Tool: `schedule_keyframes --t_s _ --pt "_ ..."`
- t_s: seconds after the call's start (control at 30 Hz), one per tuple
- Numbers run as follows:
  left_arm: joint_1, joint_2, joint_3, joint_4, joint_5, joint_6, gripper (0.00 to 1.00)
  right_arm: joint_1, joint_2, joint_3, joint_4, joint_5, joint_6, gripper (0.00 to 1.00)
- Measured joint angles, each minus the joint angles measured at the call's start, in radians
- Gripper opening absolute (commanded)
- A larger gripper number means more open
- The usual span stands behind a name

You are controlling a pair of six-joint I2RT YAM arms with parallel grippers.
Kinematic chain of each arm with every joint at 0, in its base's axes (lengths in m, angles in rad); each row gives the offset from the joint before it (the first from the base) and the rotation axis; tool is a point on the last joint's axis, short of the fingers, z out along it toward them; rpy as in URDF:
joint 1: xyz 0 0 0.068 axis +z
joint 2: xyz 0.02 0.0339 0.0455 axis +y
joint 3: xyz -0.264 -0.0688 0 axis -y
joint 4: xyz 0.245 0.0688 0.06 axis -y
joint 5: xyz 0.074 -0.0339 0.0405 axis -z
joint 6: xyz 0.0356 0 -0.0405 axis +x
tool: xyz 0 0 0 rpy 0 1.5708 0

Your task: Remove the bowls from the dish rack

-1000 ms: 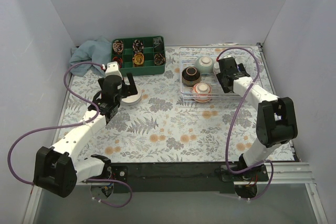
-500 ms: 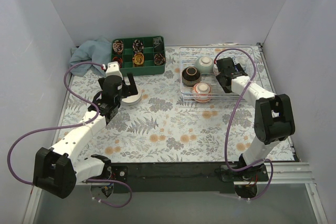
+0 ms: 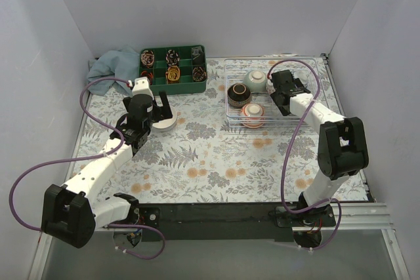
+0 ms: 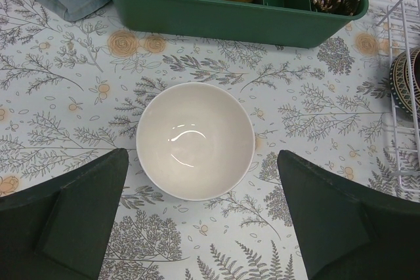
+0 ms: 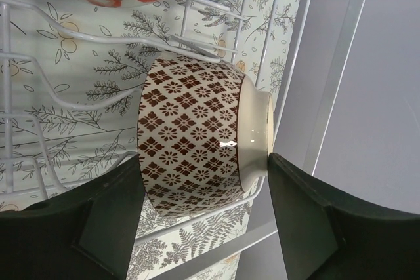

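We count at least four bowls in dish rack, far right of table. One white bowl outside, left gripper spread above it. Can't tell if right gripper pinches brown-patterned bowl it straddles. Its wrist nudged slightly since earlier.

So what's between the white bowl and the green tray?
Nothing but bare flowered tablecloth between the white bowl and the green tray, seen in the left wrist view.
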Motion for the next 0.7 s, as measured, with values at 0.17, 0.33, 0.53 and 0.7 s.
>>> schedule_keyframes --t_s 0.17,0.33,0.53,0.7 --pt "0.000 -0.002 0.000 0.000 0.002 0.000 0.98 -0.005 -0.004 0.018 -0.019 0.000 0.022 0.14" --pt "0.000 -0.005 0.000 0.000 0.004 0.000 0.98 -0.010 -0.039 0.035 -0.030 0.015 0.053 0.06" --pt "0.000 -0.005 0.000 0.000 0.007 0.000 0.98 -0.027 -0.087 0.066 -0.021 0.042 0.123 0.14" --pt "0.000 -0.005 0.000 0.000 0.013 0.000 0.98 -0.047 -0.085 0.065 -0.020 0.044 0.158 0.32"
